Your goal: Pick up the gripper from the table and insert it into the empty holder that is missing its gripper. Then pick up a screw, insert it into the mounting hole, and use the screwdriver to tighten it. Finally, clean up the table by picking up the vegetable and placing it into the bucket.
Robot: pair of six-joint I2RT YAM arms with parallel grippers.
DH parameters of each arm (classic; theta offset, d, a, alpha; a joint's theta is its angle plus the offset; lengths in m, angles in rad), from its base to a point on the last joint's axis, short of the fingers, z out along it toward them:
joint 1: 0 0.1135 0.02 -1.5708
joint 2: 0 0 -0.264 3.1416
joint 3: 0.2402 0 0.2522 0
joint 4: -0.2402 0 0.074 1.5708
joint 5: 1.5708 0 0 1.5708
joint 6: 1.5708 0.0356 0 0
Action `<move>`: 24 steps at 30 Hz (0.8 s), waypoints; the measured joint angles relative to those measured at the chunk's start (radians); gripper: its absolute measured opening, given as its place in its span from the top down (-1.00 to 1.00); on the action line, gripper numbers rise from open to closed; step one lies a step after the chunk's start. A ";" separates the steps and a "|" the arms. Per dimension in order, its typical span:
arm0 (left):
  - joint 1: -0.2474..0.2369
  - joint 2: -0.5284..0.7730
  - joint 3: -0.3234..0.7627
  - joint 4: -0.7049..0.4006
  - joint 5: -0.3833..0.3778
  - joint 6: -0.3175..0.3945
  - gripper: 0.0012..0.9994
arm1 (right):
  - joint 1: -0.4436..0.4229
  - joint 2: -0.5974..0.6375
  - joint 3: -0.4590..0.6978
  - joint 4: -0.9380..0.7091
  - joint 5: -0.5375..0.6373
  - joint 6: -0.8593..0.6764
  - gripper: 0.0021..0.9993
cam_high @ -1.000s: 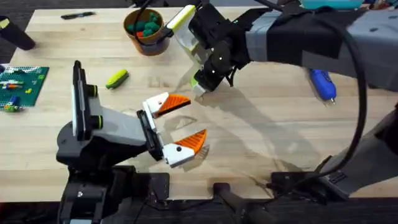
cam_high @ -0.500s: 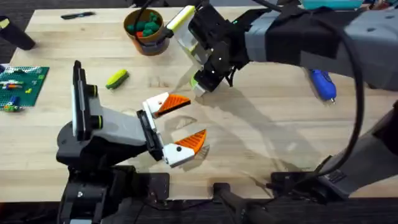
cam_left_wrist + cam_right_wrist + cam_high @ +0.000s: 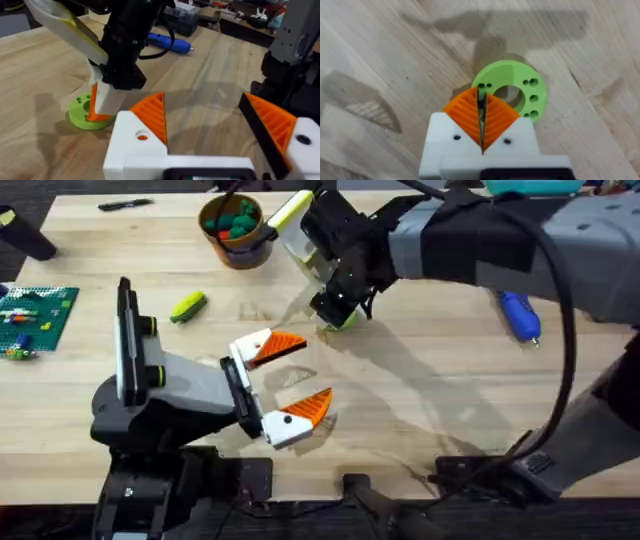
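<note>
Right wrist view: right gripper (image 3: 481, 125) pressed together over the lime-green disc (image 3: 517, 90) on the wooden table (image 3: 380, 60) — orange pads nearly touching, a thin dark sliver between them. Overhead: left gripper (image 3: 290, 376) spread apart, empty — toy vegetable (image 3: 188, 306) lying near the orange bucket (image 3: 236, 230), blue screwdriver (image 3: 519, 315) well apart toward the right edge.

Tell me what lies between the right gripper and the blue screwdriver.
Bare wood, by the overhead view: from the right gripper at the green disc across to the screwdriver, only the right arm passes overhead.
</note>
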 joint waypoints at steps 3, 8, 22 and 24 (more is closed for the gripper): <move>0.000 0.000 0.000 0.000 0.000 0.000 -0.78 | 0.000 0.000 0.000 0.001 -0.002 0.000 0.99; 0.000 0.000 0.000 0.000 0.000 0.000 -0.78 | 0.000 0.000 0.000 0.001 -0.002 0.000 0.99; 0.000 0.000 0.000 0.000 0.000 0.000 -0.78 | 0.000 0.000 0.057 -0.119 0.002 0.000 0.99; 0.000 0.000 0.000 0.000 0.000 0.000 -0.78 | 0.000 0.000 0.149 -0.178 0.002 0.000 0.99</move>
